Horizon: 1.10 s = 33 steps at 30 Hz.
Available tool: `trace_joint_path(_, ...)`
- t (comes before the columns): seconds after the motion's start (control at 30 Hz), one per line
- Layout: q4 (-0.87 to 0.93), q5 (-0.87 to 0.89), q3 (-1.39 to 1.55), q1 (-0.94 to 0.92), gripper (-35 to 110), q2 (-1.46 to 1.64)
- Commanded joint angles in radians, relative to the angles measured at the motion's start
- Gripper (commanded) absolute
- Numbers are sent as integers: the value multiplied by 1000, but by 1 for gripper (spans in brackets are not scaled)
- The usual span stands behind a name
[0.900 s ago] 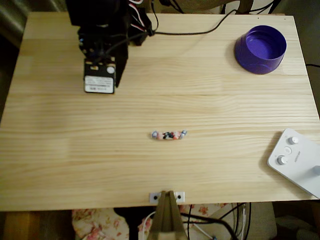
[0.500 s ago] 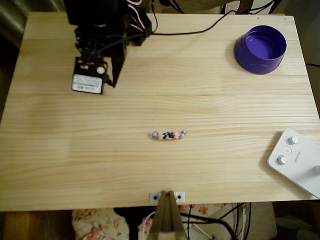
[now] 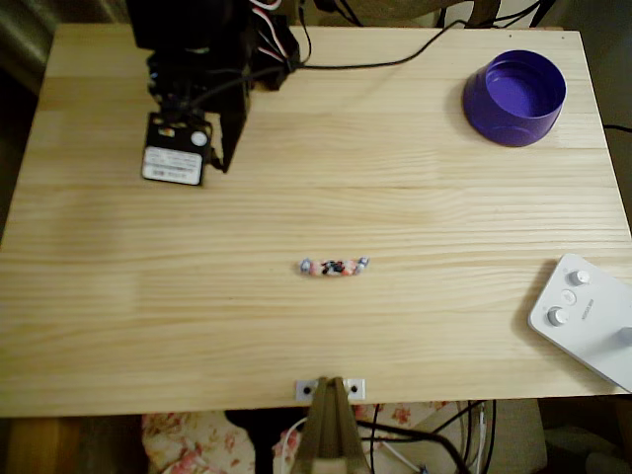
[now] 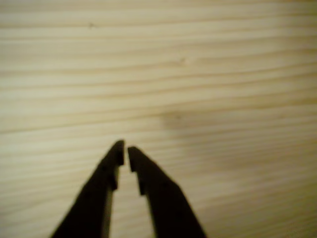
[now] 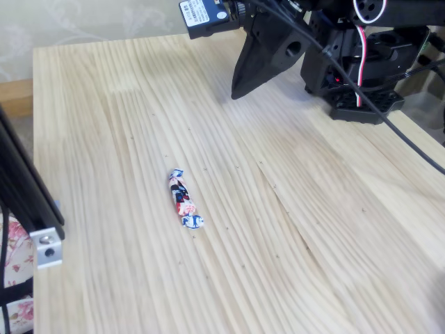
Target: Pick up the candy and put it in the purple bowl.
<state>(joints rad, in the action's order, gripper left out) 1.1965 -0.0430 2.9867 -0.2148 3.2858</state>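
A candy [image 3: 334,267] lies flat mid-table, well apart from the bowl [image 3: 514,97] at the far right corner. The gripper [image 4: 124,151] hangs nearly closed and empty, far left of the bowl, not yet reaching.

A pale pine table [image 3: 148,296] of glued wooden planks carries 3 loose things in the overhead view: a slim pinkish-red wrapped candy [image 3: 335,267] at centre, a round purple plastic bowl [image 3: 514,97] upper right, and a white device with round knobs [image 3: 585,318] lower right.

1 candy [image 3: 335,267], 1 purple bowl [image 3: 514,98], 1 white device w/ knobs [image 3: 585,318]
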Motion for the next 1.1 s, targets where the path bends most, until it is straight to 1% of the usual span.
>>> trace_joint_path(0.0, -12, 0, -8, -17, -1, 14)
trace_joint_path(1.07, -12, -15, -8, -3, -1, 14)
